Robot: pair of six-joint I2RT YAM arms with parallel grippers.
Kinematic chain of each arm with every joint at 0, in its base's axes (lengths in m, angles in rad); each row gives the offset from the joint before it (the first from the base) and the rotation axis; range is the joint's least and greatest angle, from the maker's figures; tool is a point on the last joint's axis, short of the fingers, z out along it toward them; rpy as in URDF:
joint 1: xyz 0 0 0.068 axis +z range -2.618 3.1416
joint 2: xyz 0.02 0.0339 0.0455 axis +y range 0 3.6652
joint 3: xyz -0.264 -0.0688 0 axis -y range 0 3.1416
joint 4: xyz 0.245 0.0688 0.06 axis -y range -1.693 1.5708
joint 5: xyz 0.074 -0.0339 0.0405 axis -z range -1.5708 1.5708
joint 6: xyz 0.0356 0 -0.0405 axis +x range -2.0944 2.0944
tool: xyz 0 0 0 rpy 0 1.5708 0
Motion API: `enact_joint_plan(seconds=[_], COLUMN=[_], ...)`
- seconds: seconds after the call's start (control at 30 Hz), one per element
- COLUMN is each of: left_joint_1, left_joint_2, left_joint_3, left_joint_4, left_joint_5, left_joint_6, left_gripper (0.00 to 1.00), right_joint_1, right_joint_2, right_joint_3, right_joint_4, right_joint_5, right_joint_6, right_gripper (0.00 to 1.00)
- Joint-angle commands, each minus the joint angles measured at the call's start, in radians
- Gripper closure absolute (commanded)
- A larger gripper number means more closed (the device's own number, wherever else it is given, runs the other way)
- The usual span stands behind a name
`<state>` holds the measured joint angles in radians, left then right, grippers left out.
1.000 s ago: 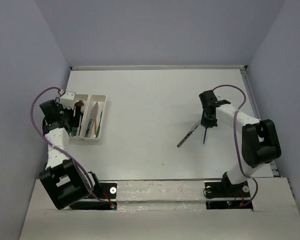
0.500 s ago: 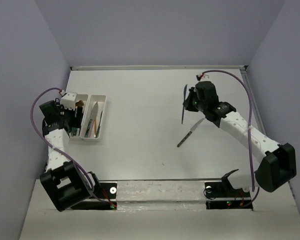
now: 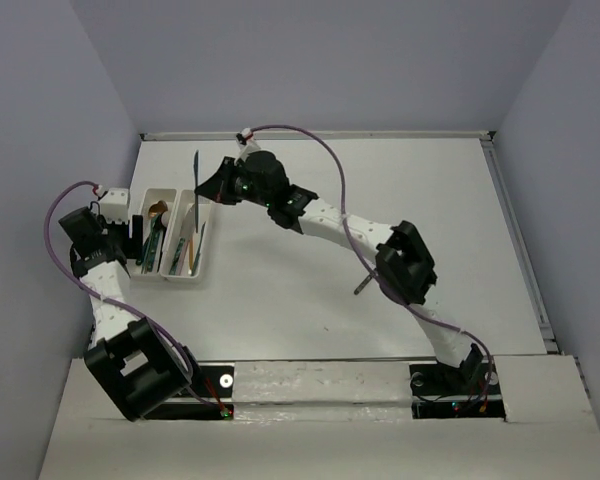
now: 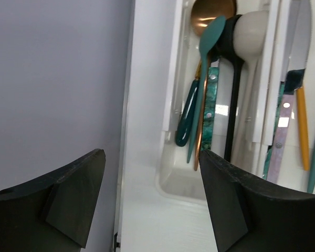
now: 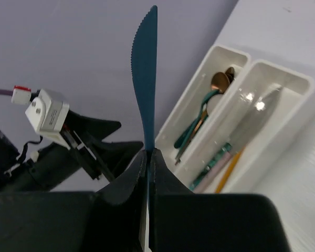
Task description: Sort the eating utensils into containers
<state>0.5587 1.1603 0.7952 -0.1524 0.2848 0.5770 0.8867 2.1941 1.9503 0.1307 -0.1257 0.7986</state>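
Your right hand [image 5: 148, 156] is clenched on the handle end of a teal knife [image 5: 145, 79], serrated blade sticking out past the fingers. In the top view the knife lines up over the trays [image 3: 178, 281]. The trays sit near the worktop's [image 3: 440, 180] left edge, toward the far corner.

Left tray [image 4: 170, 105]: spoons in gold, teal, black and beige. Right tray [image 5: 275, 67]: a silver knife plus teal-marbled and yellow handles.

Your left hand [image 4: 149, 168] is released, jaws wide with nothing between them, just outside the left tray's left long side. One grey utensil [image 3: 363, 284] lies right of worktop centre, partly under the right arm.
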Motion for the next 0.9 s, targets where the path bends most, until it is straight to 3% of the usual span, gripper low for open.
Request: enact_joint_plan(seconds=[0.0,0.07,0.17,0.3,0.53,0.63,0.87], left_joint_1=[0.03,0.033,0.037,0.038,0.037,0.038,0.038], left_joint_2=[-0.005,-0.002,-0.001,0.002,-0.001,-0.002,-0.014], left_joint_3=[0.009,0.001,-0.002,-0.004,-0.001,-0.001,0.006], left_joint_4=[0.031,0.031,0.033,0.031,0.028,0.025,0.005], left_joint_5=[-0.007,-0.003,0.011,0.014,0.022,0.028,0.04], left_joint_6=[0.038,0.043,0.041,0.043,0.041,0.04,0.049], left_gripper=[0.15,0.15,0.15,0.15,0.15,0.15,0.15], right_joint_1=[0.024,0.049,0.072,0.09,0.1,0.1,0.1], right_joint_2=[0.22,0.329,0.397,0.411,0.421,0.403,0.351], right_joint_3=[0.271,0.365,0.378,0.317,0.309,0.288,0.234], right_joint_4=[0.101,0.11,0.1,0.099,0.058,0.038,0.033], right_joint_5=[-0.057,-0.055,0.018,0.112,0.116,0.12,0.12], right_joint_6=[0.216,0.269,0.325,0.34,0.317,0.303,0.242], right_gripper=[1.0,1.0,1.0,1.0,0.99,0.71,0.5])
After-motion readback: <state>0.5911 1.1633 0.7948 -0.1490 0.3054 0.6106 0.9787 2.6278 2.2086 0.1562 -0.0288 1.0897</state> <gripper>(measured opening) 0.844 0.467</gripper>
